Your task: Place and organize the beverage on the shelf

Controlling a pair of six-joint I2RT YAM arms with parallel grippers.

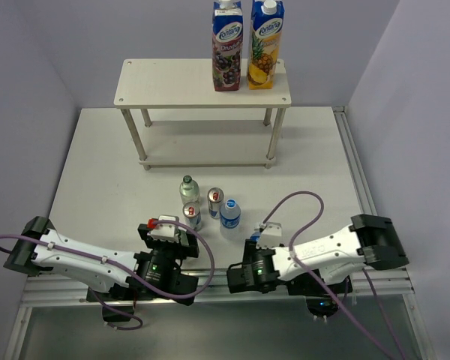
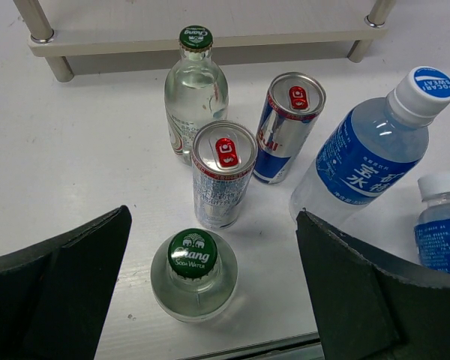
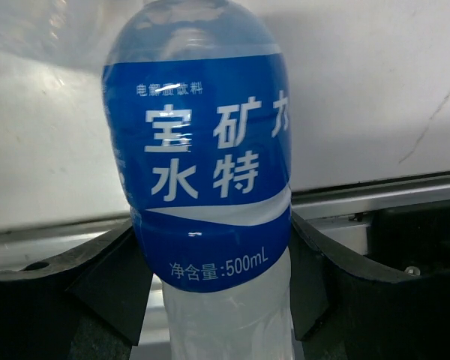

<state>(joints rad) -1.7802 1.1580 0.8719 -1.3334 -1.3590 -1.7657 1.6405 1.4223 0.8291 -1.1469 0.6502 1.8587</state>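
The pale two-tier shelf (image 1: 172,86) stands at the back; its lower board shows in the left wrist view (image 2: 210,41). On the table in front stand a green-capped glass bottle (image 1: 186,189), two silver-blue-red cans (image 1: 215,201) (image 1: 192,216) and a blue-labelled water bottle (image 1: 230,214). My left gripper (image 1: 165,229) is open, its fingers on either side of a second green-capped glass bottle (image 2: 193,259) without touching it. My right gripper (image 1: 256,241) is shut on the second water bottle (image 3: 202,150), a finger pressed on each side of its lower label.
Two tall juice cartons (image 1: 227,45) (image 1: 266,41) stand on the right half of the shelf's top board. A metal rail (image 1: 210,283) runs along the table's near edge behind both grippers. Purple cables loop over both arms.
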